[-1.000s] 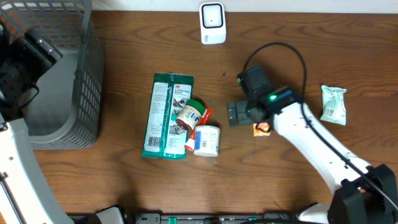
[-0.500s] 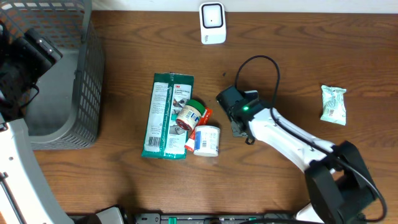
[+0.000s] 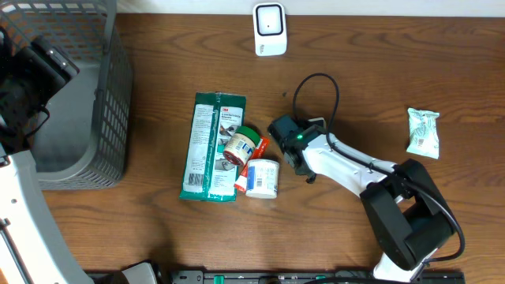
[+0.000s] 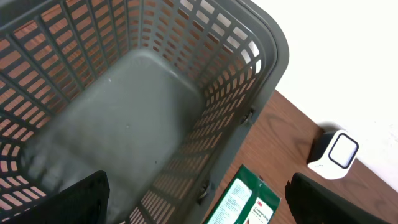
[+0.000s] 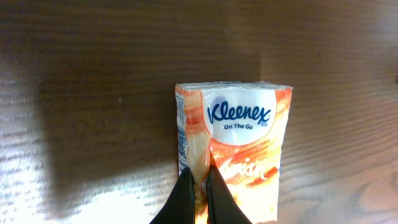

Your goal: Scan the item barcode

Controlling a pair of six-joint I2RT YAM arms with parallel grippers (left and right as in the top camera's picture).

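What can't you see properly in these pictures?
Tissue pack: overhead, it is hidden under the right arm. In the right wrist view its bottom is cut off by the edge, and no barcode shows.
Right tool: only its pinched fingertips show in the right wrist view.
Green pack: overhead, the print is too small to read. In the left wrist view it is cut off by the bottom edge.

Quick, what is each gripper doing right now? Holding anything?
Left gripper: open, holding nothing, over the grey basket.
Right gripper: closed, pinching the Kleenex pack at its edge.
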